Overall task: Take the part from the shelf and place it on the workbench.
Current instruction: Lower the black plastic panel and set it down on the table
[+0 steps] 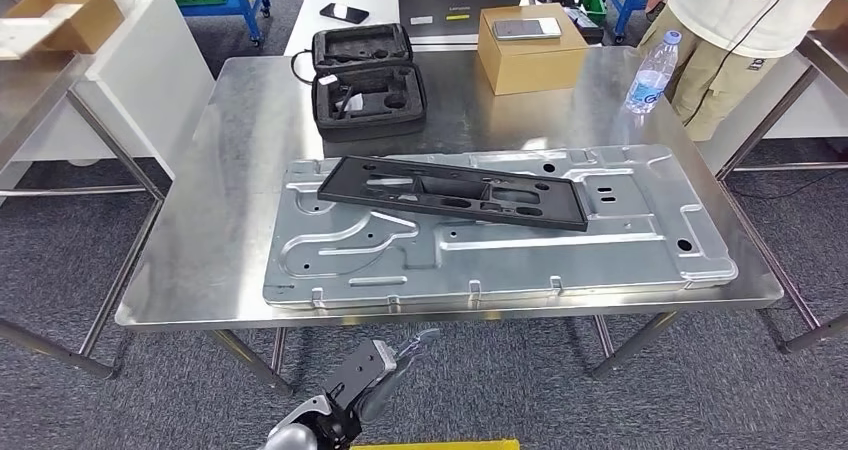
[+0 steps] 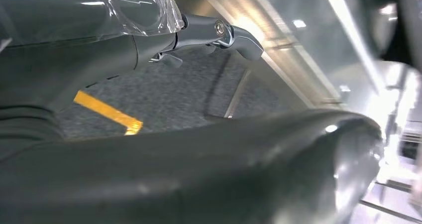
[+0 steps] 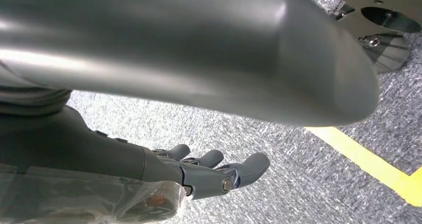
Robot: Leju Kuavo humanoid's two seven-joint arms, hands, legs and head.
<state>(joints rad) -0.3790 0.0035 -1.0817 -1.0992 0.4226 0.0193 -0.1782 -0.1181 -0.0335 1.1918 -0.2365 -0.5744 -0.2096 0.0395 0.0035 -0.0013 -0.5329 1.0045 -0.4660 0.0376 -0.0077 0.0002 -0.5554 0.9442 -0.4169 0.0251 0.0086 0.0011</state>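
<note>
The black part point(image 1: 452, 192) lay across the grey panel point(image 1: 640, 250) on the workbench point(image 1: 240, 150), placement apparently done; both hands, left point(image 1: 375, 375) and right point(image 3: 214, 171), hung spread and empty, best withdrawn clear.

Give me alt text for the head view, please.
A long black part lies across a large stamped metal panel on a steel workbench. Behind them sit an open foam case, a cardboard box and a water bottle; the robot's left hand hangs below the table edge.
</note>
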